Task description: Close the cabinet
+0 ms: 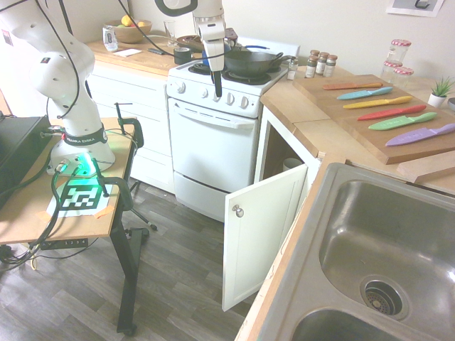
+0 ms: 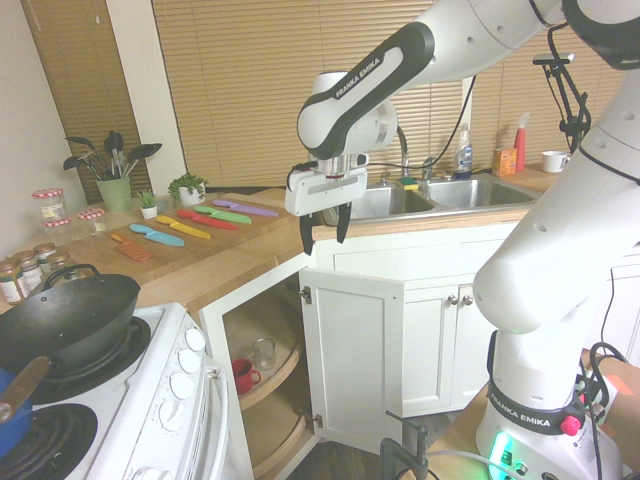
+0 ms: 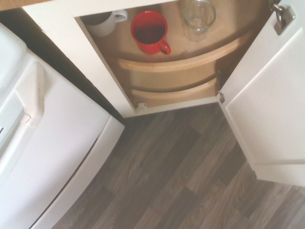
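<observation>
First exterior view: gripper [image 1: 217, 91] hangs over the floor, fingers spread wide, holding nothing. The cabinet [image 1: 260, 226], right beside the oven, has its door swung open.

Second exterior view: one red mug [image 2: 241, 375] and one glass [image 2: 263, 352] sit inside.

Wrist view: also one white mug [image 3: 106, 21].

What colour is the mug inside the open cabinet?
Red. The mug sits on the cabinet's upper wooden shelf, clearest in the wrist view.
</observation>
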Controlling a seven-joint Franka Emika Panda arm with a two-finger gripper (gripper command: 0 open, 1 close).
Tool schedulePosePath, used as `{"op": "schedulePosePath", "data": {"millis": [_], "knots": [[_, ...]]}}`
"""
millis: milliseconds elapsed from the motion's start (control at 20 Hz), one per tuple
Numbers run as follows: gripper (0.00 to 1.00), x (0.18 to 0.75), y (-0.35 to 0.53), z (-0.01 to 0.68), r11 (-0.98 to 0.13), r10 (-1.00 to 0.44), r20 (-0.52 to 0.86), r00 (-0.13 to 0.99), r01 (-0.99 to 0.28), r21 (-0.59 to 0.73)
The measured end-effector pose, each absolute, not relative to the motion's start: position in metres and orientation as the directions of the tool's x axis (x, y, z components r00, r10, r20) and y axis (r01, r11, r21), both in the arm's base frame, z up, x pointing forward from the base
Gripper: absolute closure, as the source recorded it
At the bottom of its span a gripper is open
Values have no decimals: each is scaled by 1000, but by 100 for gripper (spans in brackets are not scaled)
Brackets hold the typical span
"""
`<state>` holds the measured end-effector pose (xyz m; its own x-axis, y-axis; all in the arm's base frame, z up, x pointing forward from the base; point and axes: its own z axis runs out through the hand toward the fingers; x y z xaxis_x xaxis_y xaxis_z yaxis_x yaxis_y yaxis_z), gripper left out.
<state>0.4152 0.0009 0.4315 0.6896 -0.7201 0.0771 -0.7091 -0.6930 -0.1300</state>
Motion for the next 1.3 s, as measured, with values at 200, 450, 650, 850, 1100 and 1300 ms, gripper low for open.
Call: {"op": "schedulePosePath", "data": {"millis": [200,450,650,850,1100,1300], "knots": [[0,421,-4,424,-695,-718,86,690,-708,-121],[0,452,-35,404,-675,-738,100,667,-731,-103],[0,482,-80,400,-643,-765,122,632,-759,-102],[0,505,-150,392,-594,-804,102,585,-795,-121],[0,522,-199,379,-537,-841,35,541,-823,-185],[0,543,-219,365,-483,-867,-15,498,-848,-218]]}}
